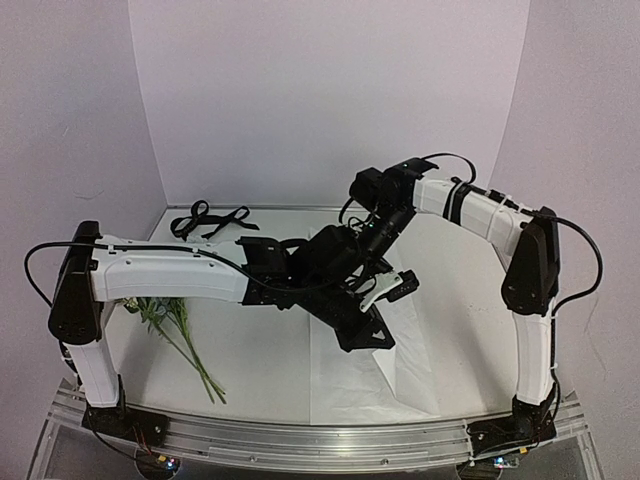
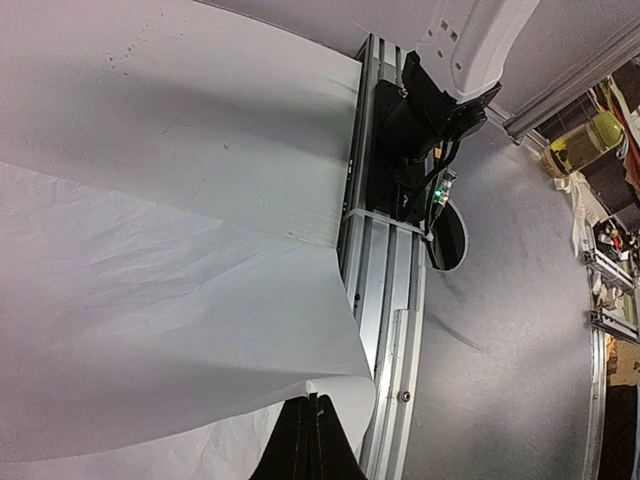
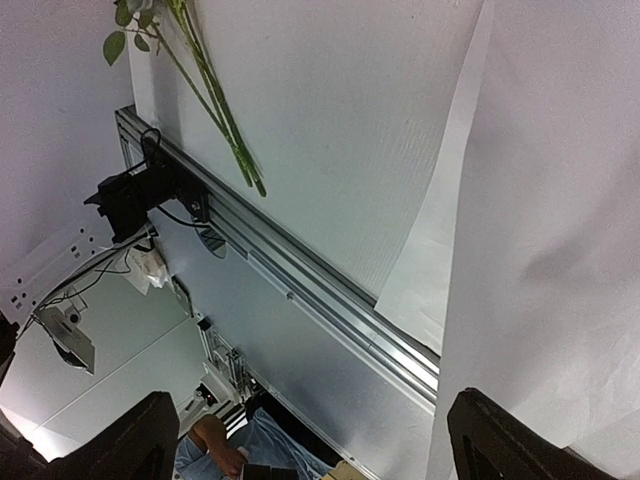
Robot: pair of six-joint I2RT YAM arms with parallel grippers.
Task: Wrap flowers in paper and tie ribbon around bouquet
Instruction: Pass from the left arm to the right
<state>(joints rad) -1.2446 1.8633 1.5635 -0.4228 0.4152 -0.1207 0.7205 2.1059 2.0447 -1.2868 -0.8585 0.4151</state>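
Observation:
The white paper (image 1: 365, 385) lies on the table at the near middle, one edge lifted. My left gripper (image 1: 365, 335) (image 2: 317, 398) is shut on that raised paper (image 2: 150, 300) edge, which curls over the black fingertips. Just above it, my right gripper (image 1: 390, 288) (image 3: 320, 440) stands wide open with nothing between its fingers; the paper (image 3: 540, 200) hangs beside its right finger. The flowers (image 1: 180, 335) lie at the near left, with the stems (image 3: 215, 110) showing and the blooms hidden under the left arm. The black ribbon (image 1: 205, 220) lies loose at the back left.
An aluminium rail (image 1: 320, 440) (image 2: 385, 300) runs along the table's near edge, with both arm bases bolted to it. White backdrop walls close in the back and sides. A person's arm (image 3: 215, 450) shows beyond the rail in the right wrist view.

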